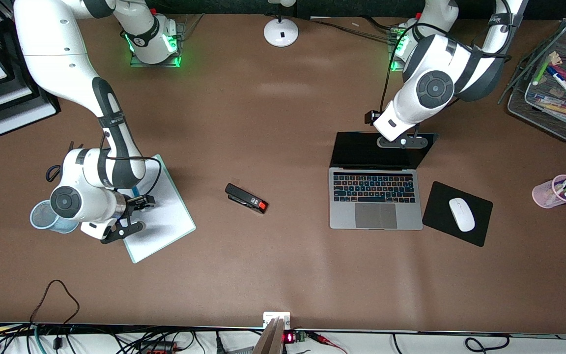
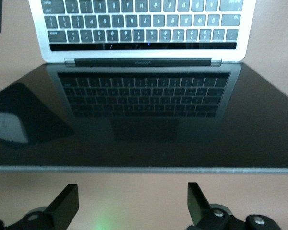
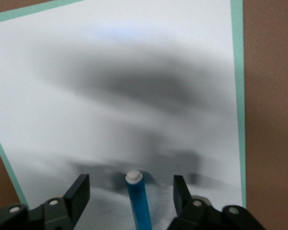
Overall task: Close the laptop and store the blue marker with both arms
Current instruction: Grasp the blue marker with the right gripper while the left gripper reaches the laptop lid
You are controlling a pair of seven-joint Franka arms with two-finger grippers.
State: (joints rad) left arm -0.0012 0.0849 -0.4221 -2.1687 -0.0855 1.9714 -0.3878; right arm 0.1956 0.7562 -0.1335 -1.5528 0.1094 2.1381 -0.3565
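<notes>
Front view: stapler (image 1: 246, 198) lies between clipboard (image 1: 165, 216) and laptop (image 1: 375, 196).

A: What do the arms look like?

B: The right arm (image 1: 67, 64) and the left arm (image 1: 440, 73) both have glossy white shells with rounded segments, split by dark grey bands at the joints. Each has a round dark grey cap with a ringed centre.

A: Cables?

B: Thin black ones loop along both arms. Green lights glow at both bases.

A: And the ends?

B: Black. The right gripper (image 3: 130, 196) has two wedge-shaped fingers (image 3: 79, 191) on a black bar with silver screw heads. The left gripper (image 2: 132, 203) has the same fingers (image 2: 67, 201) and screws.
</notes>
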